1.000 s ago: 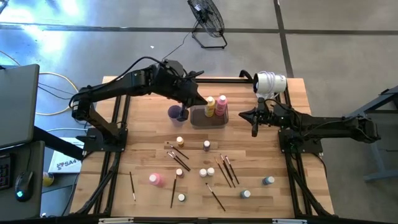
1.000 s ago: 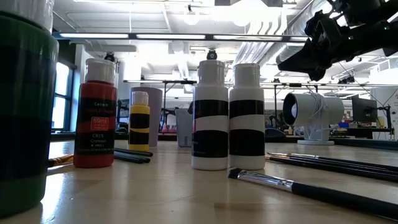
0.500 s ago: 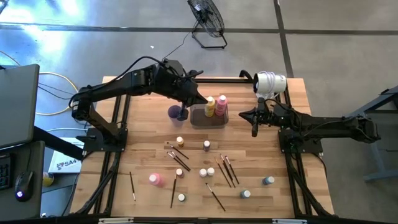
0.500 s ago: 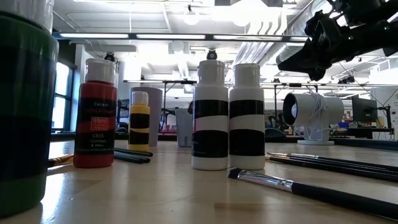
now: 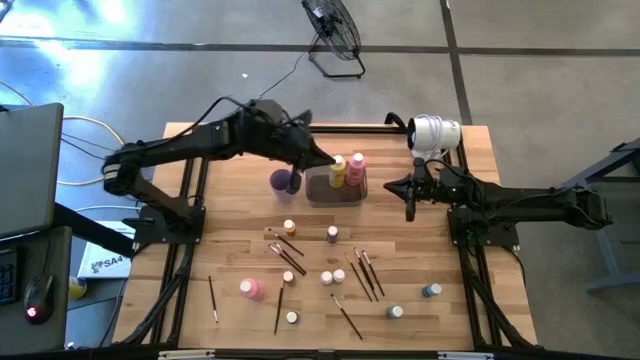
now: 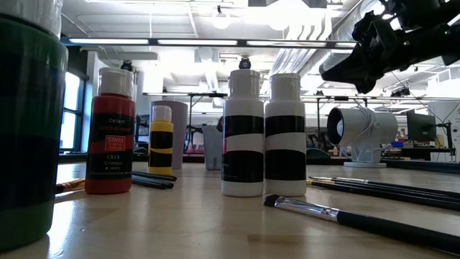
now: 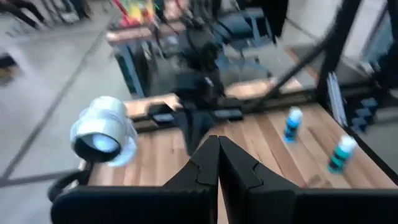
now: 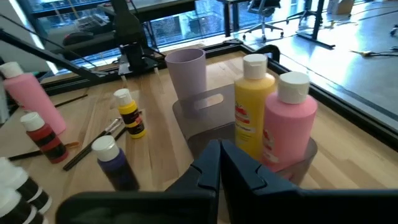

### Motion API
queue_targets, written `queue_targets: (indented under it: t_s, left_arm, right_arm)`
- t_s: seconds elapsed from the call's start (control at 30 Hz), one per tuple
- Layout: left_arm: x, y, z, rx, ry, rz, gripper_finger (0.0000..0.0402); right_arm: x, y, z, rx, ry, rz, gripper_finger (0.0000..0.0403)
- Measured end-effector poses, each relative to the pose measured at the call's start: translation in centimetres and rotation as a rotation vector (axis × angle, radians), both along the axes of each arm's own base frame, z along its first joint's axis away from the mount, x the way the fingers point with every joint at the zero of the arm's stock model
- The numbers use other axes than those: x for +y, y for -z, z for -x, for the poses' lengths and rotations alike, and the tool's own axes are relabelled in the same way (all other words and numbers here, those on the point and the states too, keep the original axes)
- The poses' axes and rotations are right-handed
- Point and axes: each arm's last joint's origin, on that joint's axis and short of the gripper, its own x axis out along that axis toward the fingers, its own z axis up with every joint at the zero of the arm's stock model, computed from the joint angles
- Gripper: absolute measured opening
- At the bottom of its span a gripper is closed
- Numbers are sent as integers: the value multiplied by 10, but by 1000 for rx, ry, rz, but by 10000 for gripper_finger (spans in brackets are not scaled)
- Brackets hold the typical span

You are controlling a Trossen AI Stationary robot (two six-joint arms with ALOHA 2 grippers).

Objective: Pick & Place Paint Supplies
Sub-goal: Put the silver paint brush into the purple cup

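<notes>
A yellow bottle and a pink bottle stand upright in the dark grey tray, next to a purple cup. The right wrist view shows the same yellow bottle and pink bottle. My left gripper is shut and empty, hovering above the tray's left end. My right gripper is also shut and empty; it waits to the right of the tray. Several small bottles and thin brushes lie spread over the near half of the table, with a pink bottle standing upright.
A white round lamp-like device stands at the table's far right, close to my right gripper. Small blue bottles stand near the right front. In the low view, red and black-and-white bottles stand close to the camera.
In the last half second my left arm has swung its elbow toward the table's left edge. Its gripper stays shut over the tray's left end. The bottles, the brushes and my right arm have not moved.
</notes>
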Motion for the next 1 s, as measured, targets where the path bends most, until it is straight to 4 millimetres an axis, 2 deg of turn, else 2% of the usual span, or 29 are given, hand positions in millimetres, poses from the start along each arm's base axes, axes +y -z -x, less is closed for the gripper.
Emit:
queue_targets:
  t_s: [0.13,0.23,0.37,0.47,0.6,1.0]
  left_arm:
    - [3,16,23,-138,-37,6,1]
    - [3,34,48,-235,-86,5,1]
    - [3,75,76,-234,-313,37,1]
    - [3,107,87,-178,-452,114,1]
    - [3,132,86,-118,-483,227,1]
    - [14,161,46,26,-496,309,1]
  right_arm:
    - [0,0,0,-2,-9,-2,5]
    - [0,0,0,-2,-9,-3,5]
    - [0,0,0,-3,-8,-2,5]
    - [0,-1,0,-12,-6,1,5]
    - [0,-4,-1,-35,-7,13,5]
    - [0,-7,-1,-57,-15,64,5]
